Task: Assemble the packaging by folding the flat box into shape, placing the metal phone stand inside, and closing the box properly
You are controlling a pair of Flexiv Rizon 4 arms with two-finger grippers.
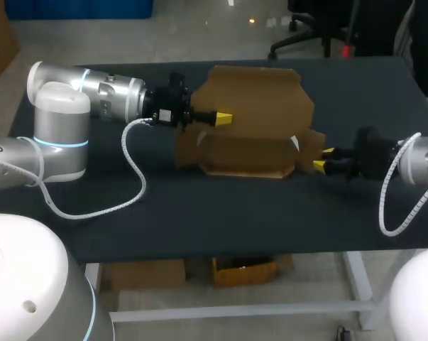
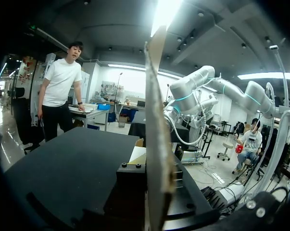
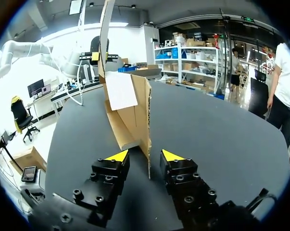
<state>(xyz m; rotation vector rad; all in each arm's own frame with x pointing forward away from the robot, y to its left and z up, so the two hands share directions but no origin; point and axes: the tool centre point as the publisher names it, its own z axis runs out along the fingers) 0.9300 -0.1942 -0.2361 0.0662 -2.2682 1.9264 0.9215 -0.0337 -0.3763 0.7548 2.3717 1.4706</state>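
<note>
Box [image 1: 253, 135]: half-folded, middle of surface [image 1: 199, 206], long axis running arm to arm | Right end effector [image 3: 145, 155]: spread, end flap [image 3: 147, 120] standing edge-on between its tips, not pinched | Left end effector [image 1: 217, 118]: opposite end, at upright panel [image 2: 157, 144], grip cannot be told | Judgement: right arm better placed to fold its flap inward.
</note>
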